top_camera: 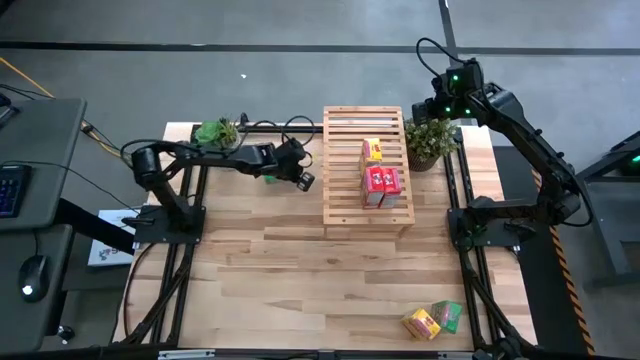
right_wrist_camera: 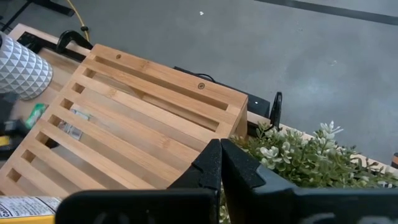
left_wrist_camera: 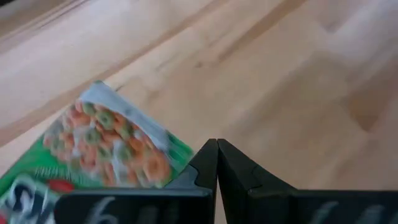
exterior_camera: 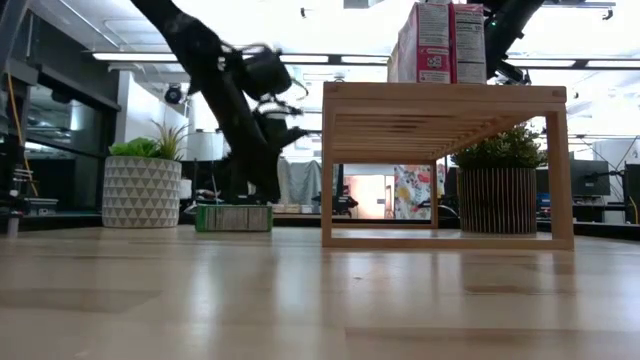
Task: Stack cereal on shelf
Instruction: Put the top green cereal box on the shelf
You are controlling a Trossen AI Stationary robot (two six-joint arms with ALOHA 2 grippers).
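Note:
The shelf (top_camera: 365,165), a light slatted wooden rack, stands at the table's far middle. On top of it stand a yellow cereal box (top_camera: 372,150) and two red ones (top_camera: 381,185). A green cereal box (left_wrist_camera: 93,155) lies flat on the table left of the shelf, partly under my left arm in the high view. My left gripper (left_wrist_camera: 217,149) is shut, slanting down, with its tips just past the box's edge. Another yellow box (top_camera: 421,323) and green box (top_camera: 447,315) lie at the near right corner. My right gripper (right_wrist_camera: 219,149) is shut and held high over the shelf's far right corner.
A potted plant in a white patterned pot (exterior_camera: 142,190) stands at the far left. A second plant in a dark ribbed pot (top_camera: 432,140) stands right of the shelf. Black cables (top_camera: 280,127) run along the far edge. Bare wooden tabletop (top_camera: 300,280) spans the near half.

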